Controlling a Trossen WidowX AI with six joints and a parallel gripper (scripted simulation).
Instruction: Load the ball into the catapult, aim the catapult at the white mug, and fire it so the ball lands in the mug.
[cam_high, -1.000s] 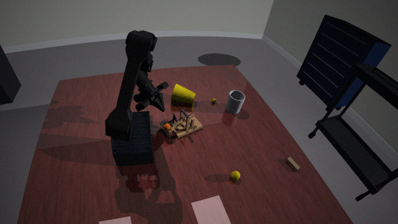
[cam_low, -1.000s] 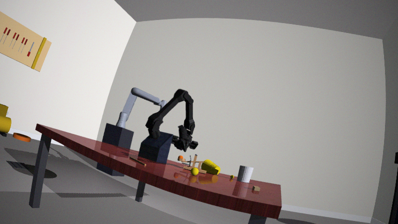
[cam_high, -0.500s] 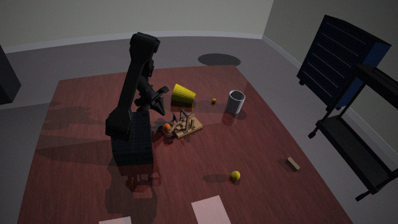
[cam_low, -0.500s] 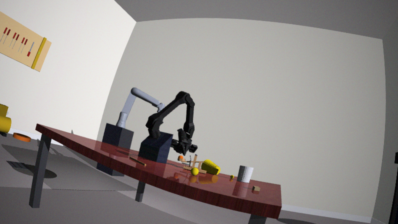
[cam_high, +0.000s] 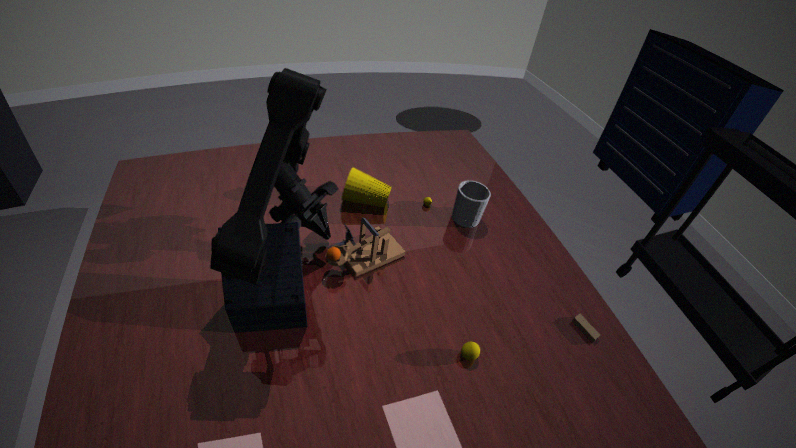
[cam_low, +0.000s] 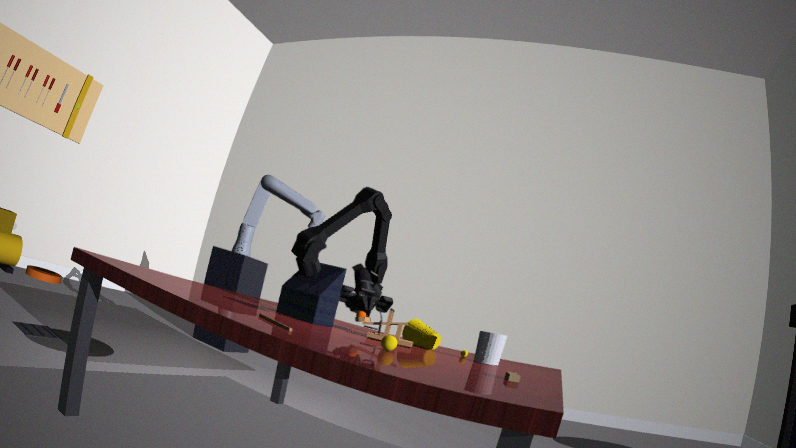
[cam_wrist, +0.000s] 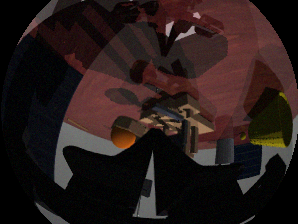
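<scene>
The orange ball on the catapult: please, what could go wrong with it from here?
The closed gripper points down close to the orange ball, so a small slip might knock it off the arm end of the wooden catapult. Also, the yellow cup lies beside the catapult and could be bumped if the catapult is turned.
</scene>
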